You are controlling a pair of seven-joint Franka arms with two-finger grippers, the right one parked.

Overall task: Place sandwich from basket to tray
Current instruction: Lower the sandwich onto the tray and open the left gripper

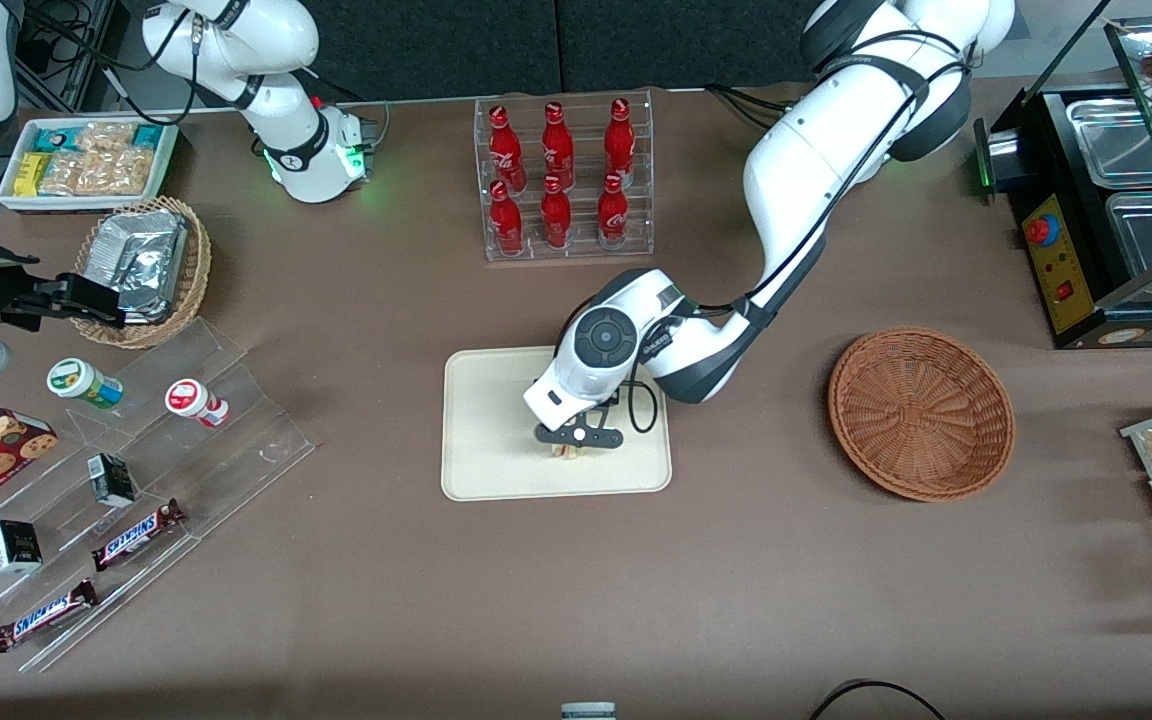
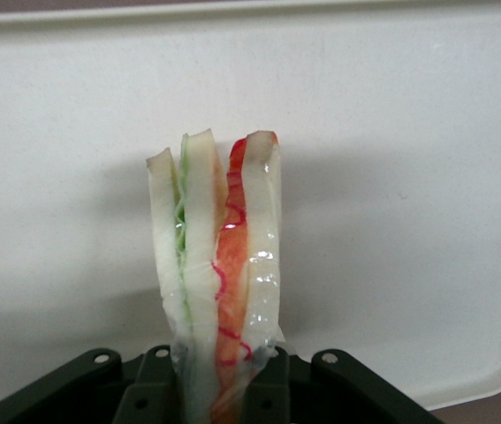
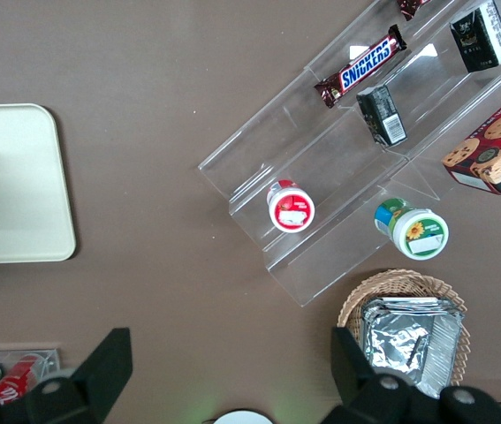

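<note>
The claw (image 1: pixel 576 447) is seen low over the tray (image 1: pixel 496 420), clamped on the sandwich (image 2: pixel 219 291), whose wrapped edge is pinched between the two dark fingers (image 2: pixel 148 389). The sandwich is held upright, its pale bread with green, orange and red layers standing out from the claw against the cream surface of the tray; whether its lower edge is touching the tray cannot be told. In the front view only a small pale piece of the sandwich is visible under the claw, over the part of the tray nearer to the front camera. The tray is lying near the middle of the brown counter (image 1: pixel 736 600). The basket (image 1: pixel 921 412) is found beside the tray, toward the working arm's end of the counter, well apart from it, and nothing is seen inside it. A clear rack of red bottles (image 1: pixel 561 180) is placed farther from the front camera than the tray. Toward the parked arm's end, a smaller basket of foil packets (image 1: pixel 141 265) and a clear stepped stand (image 1: pixel 136 500) with snack bars are set.
</note>
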